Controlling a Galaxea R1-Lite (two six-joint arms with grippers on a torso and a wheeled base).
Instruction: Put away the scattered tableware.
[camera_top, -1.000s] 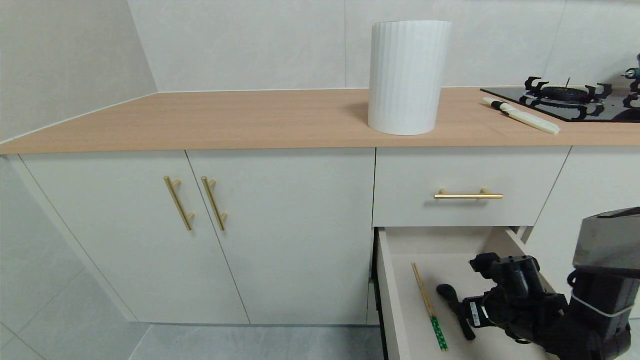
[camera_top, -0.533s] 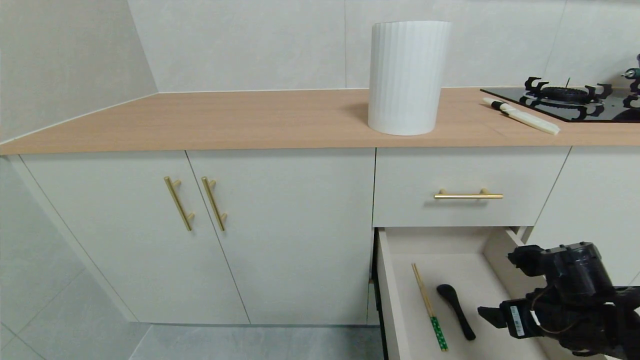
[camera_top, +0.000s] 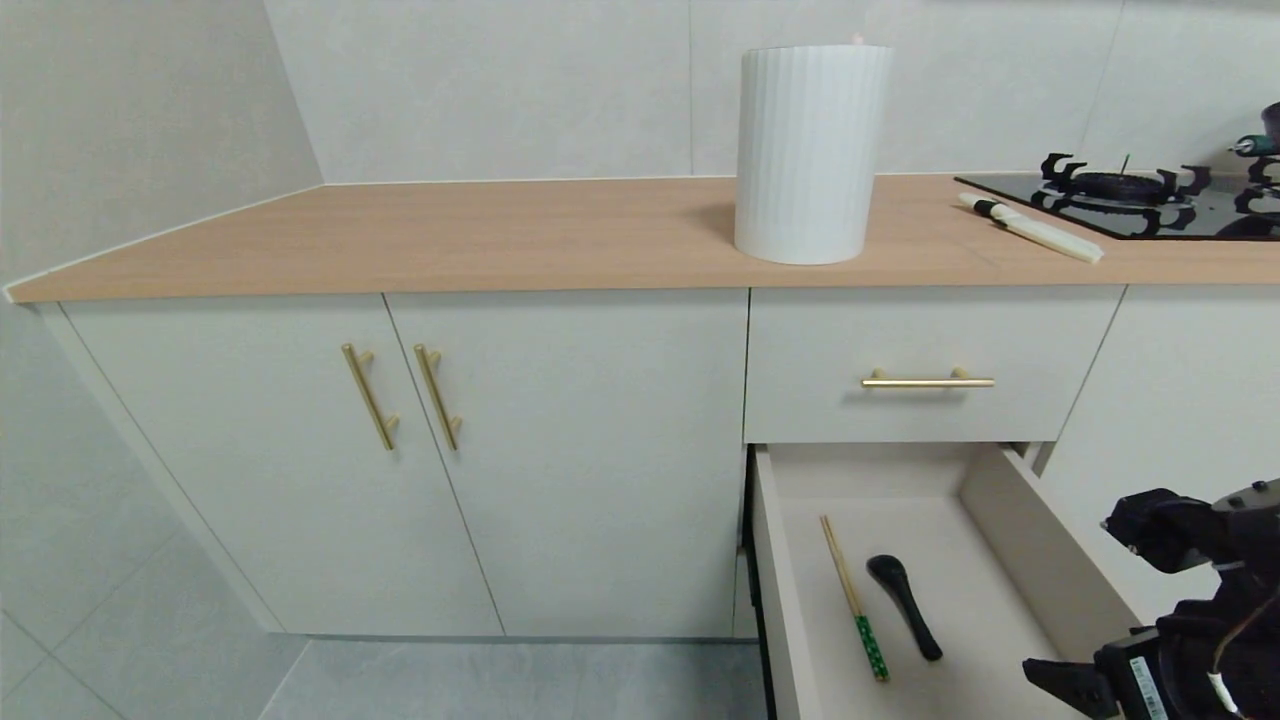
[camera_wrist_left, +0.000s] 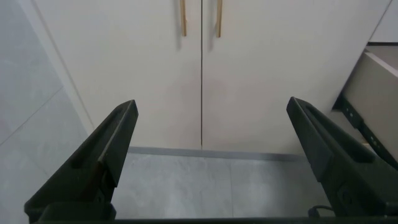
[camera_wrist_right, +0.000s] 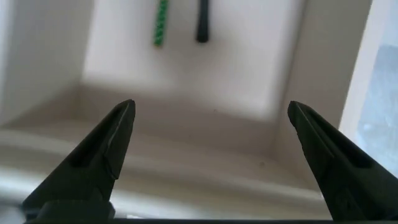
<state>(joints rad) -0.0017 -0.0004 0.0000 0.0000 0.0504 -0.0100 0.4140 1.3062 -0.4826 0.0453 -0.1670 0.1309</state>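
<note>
Looking first at the head view, the drawer (camera_top: 1040, 560) stands pulled out in the lower right of the frame. On its floor lie the chopsticks (camera_top: 853, 598) and the black spoon (camera_top: 903, 605), side by side and apart from each other. The right end effector (camera_top: 1067, 594) hangs at the lower right edge, over the drawer's right side wall, with its fingers spread wide and nothing between them. In the upper right, a pale utensil (camera_top: 1032, 228) with a dark band lies on the table (camera_top: 500, 235), between the ribbed white canister (camera_top: 812, 155) and the hob (camera_top: 1130, 200).

Moving to the left wrist view, the left end effector (camera_wrist_left: 214, 168) is fully open and empty, facing the closed cabinet doors (camera_wrist_left: 200, 93) above the floor (camera_wrist_left: 186, 193).

From the right wrist view, we look between the right end effector's (camera_wrist_right: 211, 155) wide, empty fingers into the drawer (camera_wrist_right: 186, 106), where the green ends of the chopsticks (camera_wrist_right: 161, 22) and the spoon's (camera_wrist_right: 203, 22) handle show.

We judge the pale utensil is the piece left to store. The risks we see:
- The open fingers sit close to the drawer wall, so a careless lift could clip it and jolt the contents.
- A reach toward the utensil passes the canister and the hob, either of which could be bumped.
- The utensil lies flat, so a shallow pinch may slip.
</note>
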